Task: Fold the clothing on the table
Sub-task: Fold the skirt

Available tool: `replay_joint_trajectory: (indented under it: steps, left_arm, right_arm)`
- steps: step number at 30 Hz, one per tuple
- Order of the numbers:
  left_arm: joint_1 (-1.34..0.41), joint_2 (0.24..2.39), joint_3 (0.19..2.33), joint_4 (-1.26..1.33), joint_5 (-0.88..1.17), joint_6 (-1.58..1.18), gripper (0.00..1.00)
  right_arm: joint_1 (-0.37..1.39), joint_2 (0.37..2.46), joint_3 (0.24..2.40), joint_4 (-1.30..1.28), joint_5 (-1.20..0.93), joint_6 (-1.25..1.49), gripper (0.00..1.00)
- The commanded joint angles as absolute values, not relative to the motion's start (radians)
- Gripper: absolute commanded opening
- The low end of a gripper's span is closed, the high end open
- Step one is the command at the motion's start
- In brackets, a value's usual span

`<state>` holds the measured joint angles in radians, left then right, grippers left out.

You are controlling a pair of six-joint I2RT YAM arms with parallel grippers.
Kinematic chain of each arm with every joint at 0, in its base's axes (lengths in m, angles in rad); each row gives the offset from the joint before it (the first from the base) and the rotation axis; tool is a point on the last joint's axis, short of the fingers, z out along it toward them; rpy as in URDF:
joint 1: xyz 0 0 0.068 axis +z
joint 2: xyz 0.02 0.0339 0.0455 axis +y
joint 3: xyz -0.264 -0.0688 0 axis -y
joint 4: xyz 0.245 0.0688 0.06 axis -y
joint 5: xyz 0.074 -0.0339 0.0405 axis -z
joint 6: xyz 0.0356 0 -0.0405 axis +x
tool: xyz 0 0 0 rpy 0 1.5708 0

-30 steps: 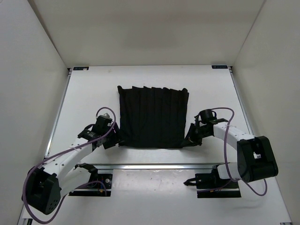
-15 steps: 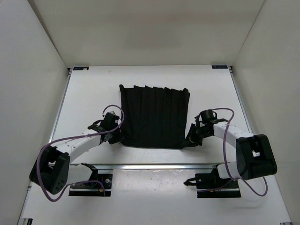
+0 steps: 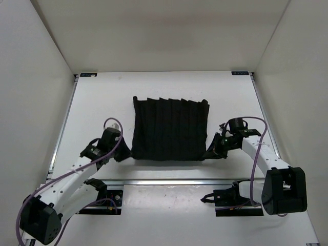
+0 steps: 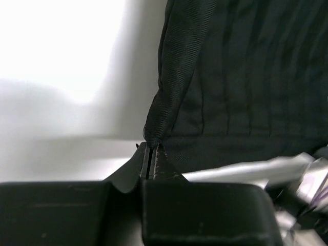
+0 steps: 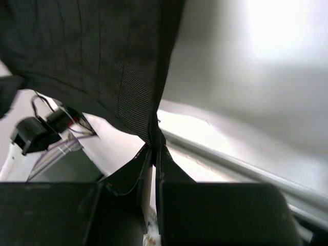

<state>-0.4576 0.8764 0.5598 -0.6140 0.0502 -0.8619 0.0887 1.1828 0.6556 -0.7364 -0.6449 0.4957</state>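
Clothing lies spread in the middle of the top view, on the white table, a little nearer the rail below it than the upper edge of the tabletop. It is black and close to square, slightly wider across the frame than it is tall. Its pleat ridges run straight from the top of the frame toward the bottom, with a scalloped edge along the upper side.

The left gripper sits at the garment's lower left corner and the right gripper at its lower right; both corners are hidden under the black fingers from above. The left wrist view shows the left gripper with its jaws pressed together on a point of the fabric, which fills the upper right and is cut off by the frame. In the right wrist view the right gripper likewise pinches a drawn-up corner of the cloth, which spreads to the upper left.

Small corner brackets at the table's top corners carry marks too small to read. Purple cables loop along both arms.
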Motion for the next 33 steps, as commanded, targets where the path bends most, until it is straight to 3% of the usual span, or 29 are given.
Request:
replay_joint_trajectory:
  steps: [1, 3, 6, 10, 18, 22, 26, 33]
  left_arm:
    - [-0.491, 0.767, 0.447, -0.725, 0.139, -1.004, 0.00]
    - [-0.483, 0.660, 0.433, -0.756, 0.176, -1.049, 0.00]
    - [-0.436, 0.667, 0.523, -0.790, 0.195, -1.063, 0.00]
    - [-0.322, 0.836, 0.667, -0.672, 0.296, -1.045, 0.00]
    - [-0.250, 1.268, 1.079, -0.534, 0.273, -0.971, 0.00]
    - [-0.265, 1.309, 1.205, -0.567, 0.238, -0.933, 0.00]
    - [-0.284, 1.203, 1.100, -0.652, 0.170, -0.934, 0.00]
    - [-0.400, 0.780, 0.553, -0.726, 0.241, -1.167, 0.00]
  right_arm:
    - [0.080, 1.111, 0.606, -0.856, -0.647, 0.468, 0.00]
    - [0.068, 1.069, 0.597, -0.902, -0.663, 0.476, 0.00]
    - [0.080, 1.040, 0.665, -0.953, -0.705, 0.505, 0.00]
    - [0.058, 1.126, 0.819, -0.924, -0.790, 0.555, 0.00]
    - [-0.049, 1.409, 1.154, -0.837, -0.865, 0.555, 0.00]
    - [-0.071, 1.451, 1.279, -0.879, -0.835, 0.531, 0.00]
    - [-0.078, 1.419, 1.246, -0.925, -0.781, 0.512, 0.00]
    - [-0.054, 1.244, 0.929, -0.971, -0.767, 0.508, 0.00]
